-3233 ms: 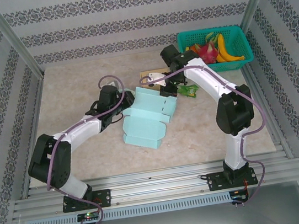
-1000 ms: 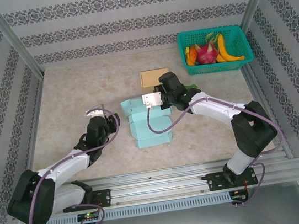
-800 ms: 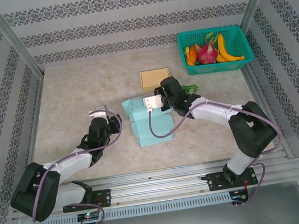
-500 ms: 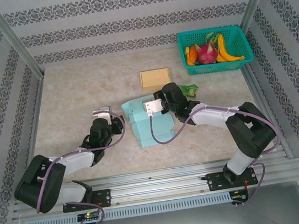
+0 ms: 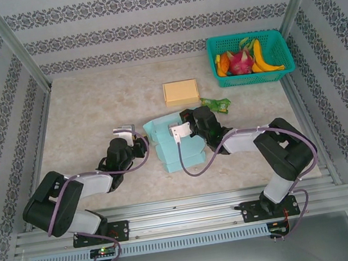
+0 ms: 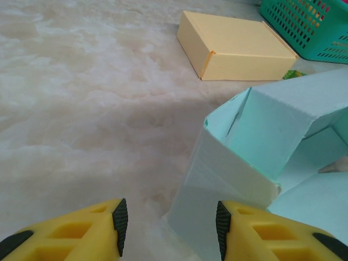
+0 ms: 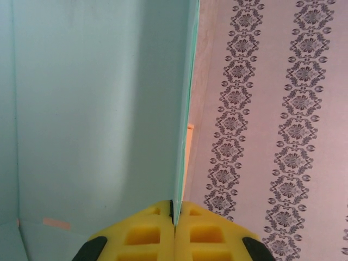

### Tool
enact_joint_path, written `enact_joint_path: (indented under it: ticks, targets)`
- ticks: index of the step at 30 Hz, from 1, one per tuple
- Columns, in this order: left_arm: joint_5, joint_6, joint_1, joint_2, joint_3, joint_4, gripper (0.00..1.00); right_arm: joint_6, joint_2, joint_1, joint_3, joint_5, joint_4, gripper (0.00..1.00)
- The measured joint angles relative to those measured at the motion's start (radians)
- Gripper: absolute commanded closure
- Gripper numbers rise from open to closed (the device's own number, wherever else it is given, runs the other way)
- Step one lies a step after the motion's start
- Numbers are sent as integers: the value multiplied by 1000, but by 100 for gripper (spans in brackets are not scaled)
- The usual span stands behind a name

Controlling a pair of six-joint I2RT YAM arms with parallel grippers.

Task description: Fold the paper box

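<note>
Change over the last few seconds: paper box (image 5: 174,142) dragged a little nearer and turned slightly on the table (image 5: 80,111), no longer sprawled with flaps open but drawn up into a narrower, stepped shape. Right gripper (image 7: 174,215) still at the far end of the paper box, fingers pressed together, pinching the thin edge of an upright pale-green panel. Left gripper (image 6: 168,225) lowered close to the tabletop and eased in from the left, jaws partly spread, holding nothing, the box's near-left corner just beyond its right finger. Reads as one wall stood up and held while the other arm lines up to press or tuck a side. Folding judged only partly done, with the interior plainly open in the left wrist view. Sits mid-table between the two grippers, near the green packet (image 5: 217,104) and well apart from the fruit basket (image 5: 245,35). Long axis running far to near, near end leaning toward the right. Taller, open end pointing away, toward the far wall and slightly left.
</note>
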Motion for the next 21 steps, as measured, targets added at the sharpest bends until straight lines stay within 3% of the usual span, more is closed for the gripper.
enact_joint_path:
  ticks: [21]
  targets:
    - [122,27,0,103,2,86,64,-6,42,2,-16,4,93,100]
